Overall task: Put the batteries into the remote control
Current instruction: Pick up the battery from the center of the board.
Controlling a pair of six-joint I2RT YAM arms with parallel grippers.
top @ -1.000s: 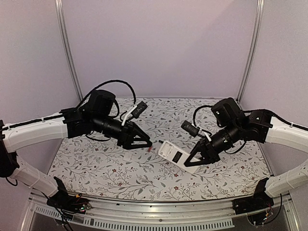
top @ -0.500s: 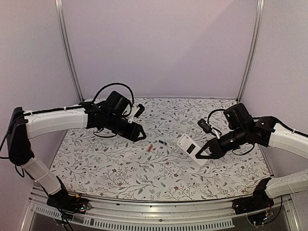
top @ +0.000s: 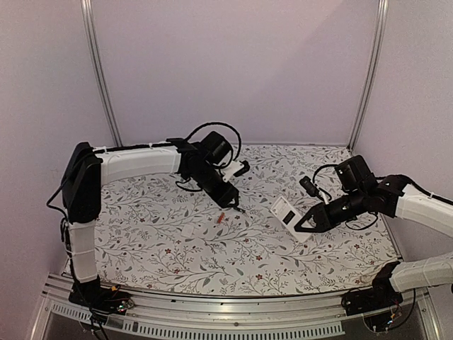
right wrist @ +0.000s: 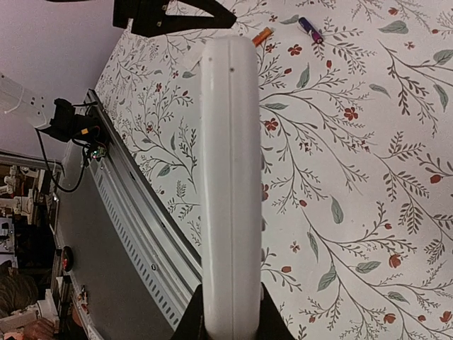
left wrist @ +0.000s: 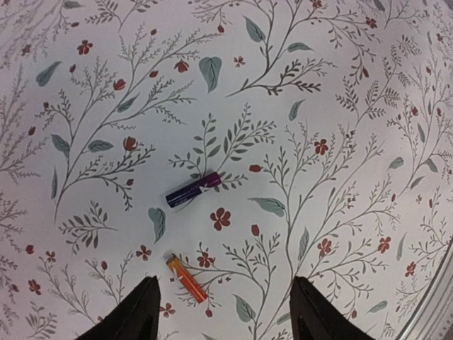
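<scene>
The worktop (top: 156, 241), covered in a leaf-and-flower pattern, fills the floor of the booth. The left arm (top: 141, 161) reaches across it from the left toward the middle. The right arm (top: 417, 205) comes in from the right side.

The remote control (top: 287, 212) is gripped at its near-right end by the right fingers (top: 306, 225), which are closed on its two flat faces. Its long axis runs diagonally from those fingers up and to the left, and its free end points toward the batteries and the left arm. The plain white back with the dark recess faces up. From the right wrist it shows edge-on, stretching straight away from the fingers.

The left fingers (top: 228, 200) are spread open and hold nothing, aimed down at the worktop near the batteries.

A small flat white piece (top: 187, 230) lies on the worktop, to the left of the batteries.

Both batteries lie flat on the worktop between the two arms, apart from each other. From the left wrist, the purple battery (left wrist: 192, 190) slants up to the right. The orange battery (left wrist: 185, 278) slants down to the right, nearer the open fingers.
</scene>
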